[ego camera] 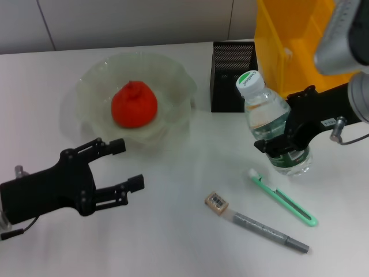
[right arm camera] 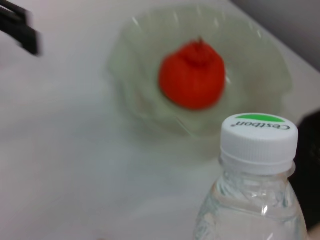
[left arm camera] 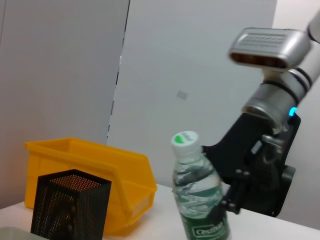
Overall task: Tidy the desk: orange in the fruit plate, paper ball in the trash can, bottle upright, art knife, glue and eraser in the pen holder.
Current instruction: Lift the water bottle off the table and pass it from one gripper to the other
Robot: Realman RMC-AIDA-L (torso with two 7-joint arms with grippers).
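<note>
White desk surface (ego camera: 173, 242) filled the scene, backed by a pale panelled wall. Nearest the robot lay the three small items not yet put away: the grey glue stick (ego camera: 268, 232), the eraser (ego camera: 217, 202) touching its far left end, and the green art knife (ego camera: 282, 197) just beyond, angled alongside. To the near left hovered the left gripper (ego camera: 124, 168), fingers spread and holding nothing, above bare desk.

Farther back on the right the bottle was held in the air (ego camera: 271, 124), upright or nearly so, white cap up, with the right gripper (ego camera: 275, 147) closed around its lower body at the green label. Across the desk on the left sat the fruit plate (ego camera: 92, 81) with the orange (ego camera: 134, 104) already inside. Behind the bottle stood the black mesh pen holder (ego camera: 232, 75), and beside it the yellow bin (ego camera: 288, 46), presumably serving as the trash can; no paper ball could be seen.

The risk here lay in the release. If the bottle's base was not flat on the desk, or a finger dragged on the label as the jaws opened, it could tip, likely rolling onto the knife and glue stick and scattering them.
</note>
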